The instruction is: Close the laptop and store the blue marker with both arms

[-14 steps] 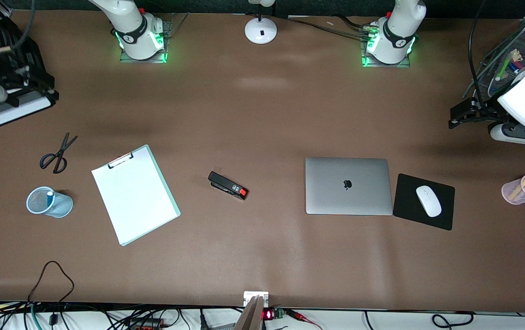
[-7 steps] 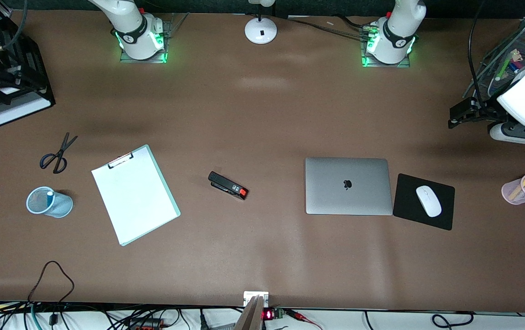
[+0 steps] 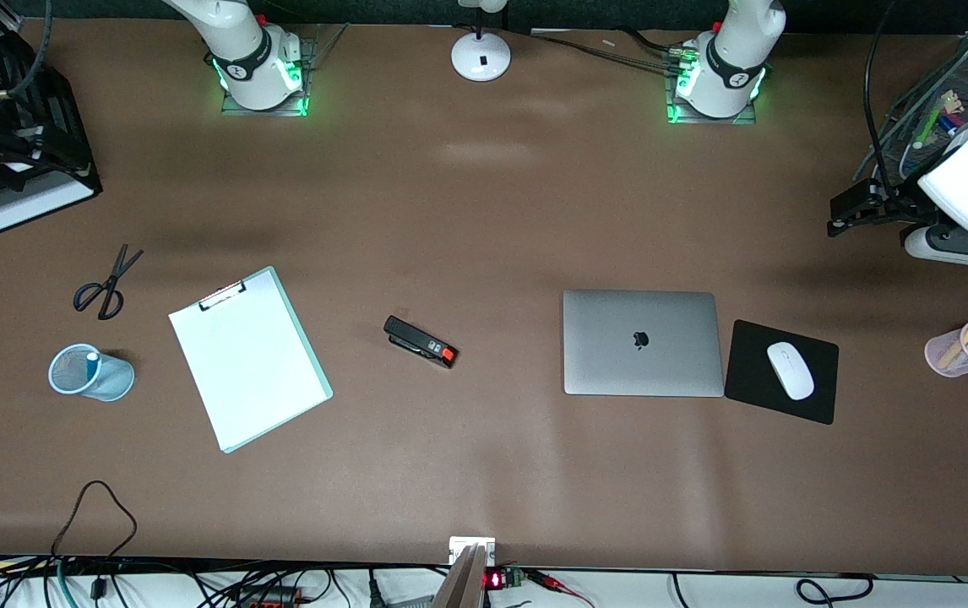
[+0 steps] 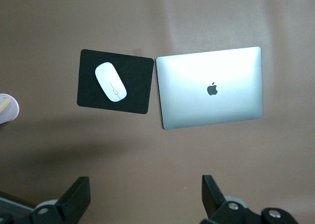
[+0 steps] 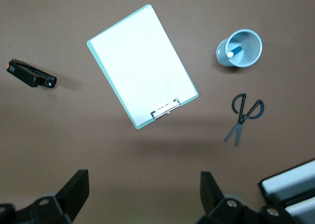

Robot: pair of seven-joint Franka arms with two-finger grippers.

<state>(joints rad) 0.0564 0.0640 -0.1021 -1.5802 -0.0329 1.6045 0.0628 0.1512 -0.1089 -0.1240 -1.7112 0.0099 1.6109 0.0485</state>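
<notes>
The laptop (image 3: 643,342) lies shut on the brown table, silver lid up with its apple logo showing; it also shows in the left wrist view (image 4: 210,87). The blue marker (image 5: 234,51) stands in a light-blue mesh cup (image 3: 89,372), whitish end up, near the right arm's end of the table. My left gripper (image 4: 145,194) is open and empty, held high at the left arm's end; it shows in the front view (image 3: 860,209). My right gripper (image 5: 142,189) is open and empty, high over the table near the black tray.
A clipboard (image 3: 247,357), a stapler (image 3: 421,342) and scissors (image 3: 106,283) lie on the table. A white mouse (image 3: 790,370) sits on a black mouse pad (image 3: 813,404) beside the laptop. A pink pen cup (image 3: 961,353), a black tray (image 3: 24,160) and a lamp base (image 3: 481,56) stand around.
The right arm's hand has barely moved at the edge of the front view over the black tray. The left arm has barely moved. Nothing on the table has moved.
</notes>
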